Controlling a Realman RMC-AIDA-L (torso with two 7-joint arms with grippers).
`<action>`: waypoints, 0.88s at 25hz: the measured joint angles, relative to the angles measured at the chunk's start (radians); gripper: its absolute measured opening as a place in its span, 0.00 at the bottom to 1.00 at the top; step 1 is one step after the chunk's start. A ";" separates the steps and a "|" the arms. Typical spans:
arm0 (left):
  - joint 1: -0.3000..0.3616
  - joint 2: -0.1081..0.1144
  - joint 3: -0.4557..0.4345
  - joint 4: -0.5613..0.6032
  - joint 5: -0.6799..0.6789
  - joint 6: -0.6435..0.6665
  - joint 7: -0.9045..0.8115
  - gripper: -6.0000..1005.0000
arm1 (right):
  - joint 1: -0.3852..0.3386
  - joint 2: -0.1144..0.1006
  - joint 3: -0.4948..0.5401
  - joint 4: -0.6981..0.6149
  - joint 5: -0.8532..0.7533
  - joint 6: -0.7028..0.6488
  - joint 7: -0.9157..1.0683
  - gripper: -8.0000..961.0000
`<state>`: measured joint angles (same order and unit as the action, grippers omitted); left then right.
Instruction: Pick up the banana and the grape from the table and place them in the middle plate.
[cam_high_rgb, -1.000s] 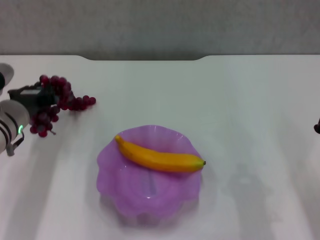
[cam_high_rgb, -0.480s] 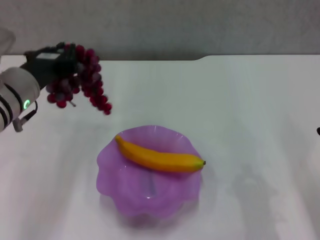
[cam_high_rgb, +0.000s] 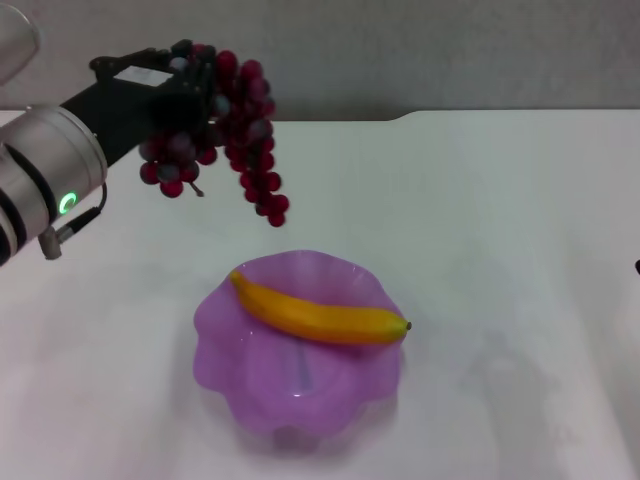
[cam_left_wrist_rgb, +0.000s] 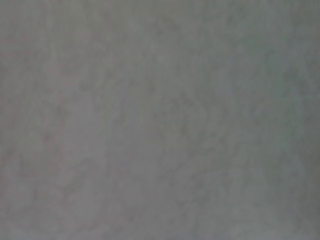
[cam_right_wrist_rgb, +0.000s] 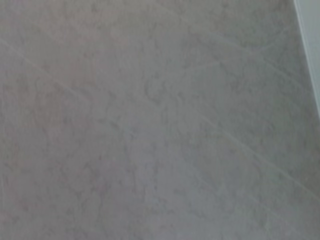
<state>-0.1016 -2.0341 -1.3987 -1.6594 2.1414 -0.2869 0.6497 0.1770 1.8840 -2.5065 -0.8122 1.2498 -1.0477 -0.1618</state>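
The left end effector (cam_high_rgb: 190, 85) gripped the dark red grapes (cam_high_rgb: 235, 135), dangling above the desk (cam_high_rgb: 500, 200) behind the banana (cam_high_rgb: 320, 312) in the purple plate (cam_high_rgb: 230, 400).

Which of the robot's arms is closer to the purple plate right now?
The left. Its end effector holds the grape up in the air, back-left of the middle plate. The right arm barely shows at the table's far right edge.
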 joint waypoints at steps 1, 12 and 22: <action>0.019 0.001 0.018 -0.030 0.000 -0.003 0.002 0.19 | 0.000 0.002 0.000 0.004 0.000 -0.002 0.000 0.01; 0.043 -0.001 0.191 -0.063 -0.008 -0.029 0.126 0.21 | -0.002 0.005 0.006 0.017 -0.002 -0.015 0.007 0.01; -0.039 0.001 0.220 0.101 -0.051 -0.029 0.151 0.23 | -0.019 0.014 0.006 0.018 -0.003 -0.082 0.004 0.01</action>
<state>-0.1401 -2.0334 -1.1786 -1.5588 2.0905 -0.3157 0.8006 0.1582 1.8976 -2.5006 -0.7946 1.2470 -1.1292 -0.1578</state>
